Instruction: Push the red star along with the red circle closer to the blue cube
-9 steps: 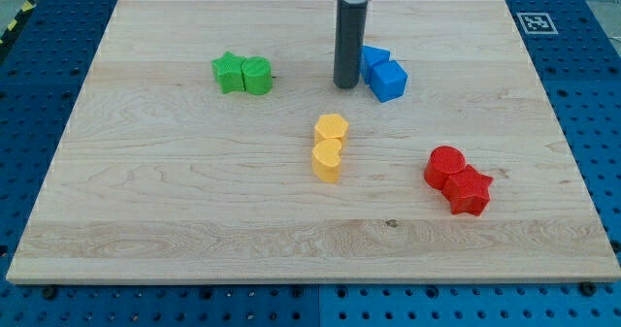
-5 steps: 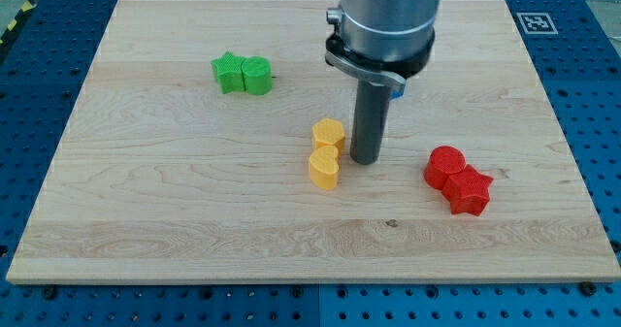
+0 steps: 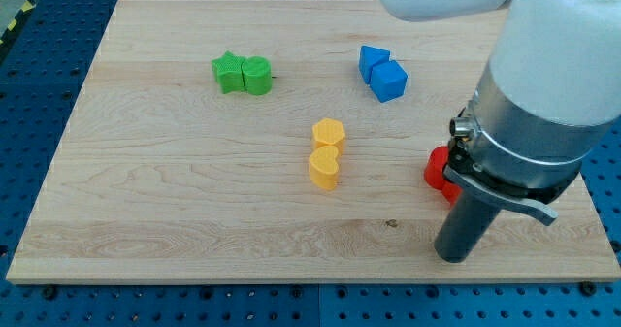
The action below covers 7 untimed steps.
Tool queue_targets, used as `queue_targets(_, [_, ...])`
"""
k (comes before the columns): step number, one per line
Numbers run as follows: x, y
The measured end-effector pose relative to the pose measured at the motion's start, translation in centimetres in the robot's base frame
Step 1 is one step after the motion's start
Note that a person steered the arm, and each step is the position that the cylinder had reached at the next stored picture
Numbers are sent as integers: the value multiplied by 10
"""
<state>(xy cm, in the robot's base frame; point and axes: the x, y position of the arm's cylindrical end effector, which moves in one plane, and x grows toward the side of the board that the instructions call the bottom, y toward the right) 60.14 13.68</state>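
One rod, no gripper, my tip (image 3: 453,256) below half-hidden red circle (image 3: 437,168), no readable writing

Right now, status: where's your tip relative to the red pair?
My tip down at the view's bottom, just below the red blocks, which the arm mostly hides. Blue cube up the board. Path between looks clear; yellow blocks off to the view's left.
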Motion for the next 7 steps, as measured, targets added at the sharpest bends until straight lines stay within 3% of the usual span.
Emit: queue_targets(7, [-67,24])
